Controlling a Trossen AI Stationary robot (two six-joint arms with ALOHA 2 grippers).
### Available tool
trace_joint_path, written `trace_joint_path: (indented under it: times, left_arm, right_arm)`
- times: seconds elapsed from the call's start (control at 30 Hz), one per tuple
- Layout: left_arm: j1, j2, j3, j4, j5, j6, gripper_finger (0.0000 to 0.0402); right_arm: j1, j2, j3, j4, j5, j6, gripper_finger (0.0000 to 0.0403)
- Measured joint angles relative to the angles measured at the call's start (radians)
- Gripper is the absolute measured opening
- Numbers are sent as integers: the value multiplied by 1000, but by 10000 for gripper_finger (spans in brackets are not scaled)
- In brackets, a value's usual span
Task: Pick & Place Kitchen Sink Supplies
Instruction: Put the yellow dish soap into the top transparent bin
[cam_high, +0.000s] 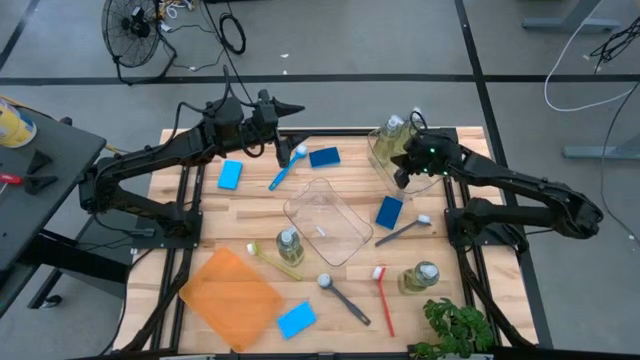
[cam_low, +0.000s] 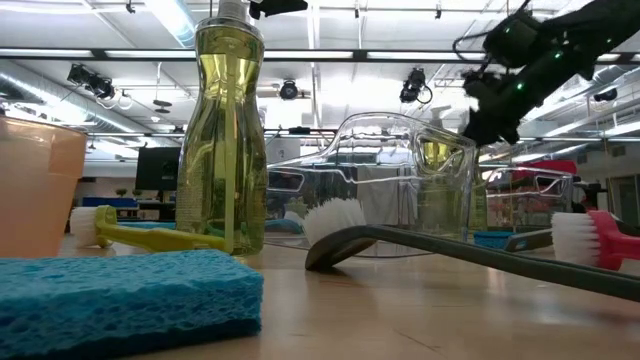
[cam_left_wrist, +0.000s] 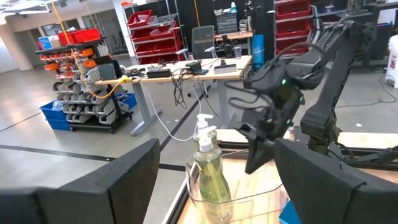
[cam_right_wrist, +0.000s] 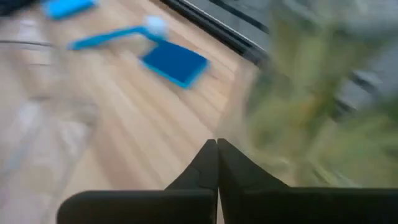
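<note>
My right gripper (cam_high: 403, 176) is shut with nothing between its fingers (cam_right_wrist: 217, 144). It hangs over the near-side rim of a clear tub (cam_high: 392, 158) at the table's far right. Two soap bottles stand upright in that tub (cam_left_wrist: 211, 177). My left gripper (cam_high: 290, 104) is open and raised above the far edge, over the blue brush (cam_high: 285, 166); it looks across at the bottles and the right gripper (cam_left_wrist: 258, 152). Blue sponges (cam_high: 324, 157) (cam_high: 231, 174) (cam_high: 389, 211) lie flat on the table. A grey brush (cam_high: 403, 231) lies near the right arm.
A larger clear tub (cam_high: 327, 220) sits mid-table with a soap bottle (cam_high: 289, 245) and a yellow-green brush (cam_high: 270, 258) beside it. The near side holds an orange tray (cam_high: 232, 297), another sponge (cam_high: 297, 319), a dark brush (cam_high: 343, 298), a red brush (cam_high: 383, 298), a standing bottle (cam_high: 420, 277) and a plant (cam_high: 455, 328).
</note>
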Motion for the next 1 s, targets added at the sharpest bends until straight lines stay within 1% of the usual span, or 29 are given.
trace_joint_path:
  times: [0.07,0.17,0.3,0.43,0.57,0.8,0.9,1.0]
  left_arm:
    - [-2,0,0,-1,0,0,320]
    - [-3,0,0,-1,19,-8,320]
    - [-3,0,0,-1,37,-55,320]
    - [-14,0,0,-1,37,-53,320]
    - [-25,0,0,-1,38,-53,320]
    - [-25,0,0,-1,38,-53,320]
    - [-25,0,0,-1,38,-53,320]
    - [-25,0,0,-1,39,-53,320]
  right_arm:
    - [26,-33,0,-2,-49,-35,0]
    - [82,-71,0,-3,-95,-28,0]
    - [167,-111,0,-3,-99,-13,0]
    - [247,-139,7,-7,-98,5,0]
    - [309,-147,47,-25,-88,44,0]
    - [391,-147,125,-50,-91,42,0]
    - [422,-147,172,-100,-126,42,0]
    - [450,-150,223,-158,-212,39,0]
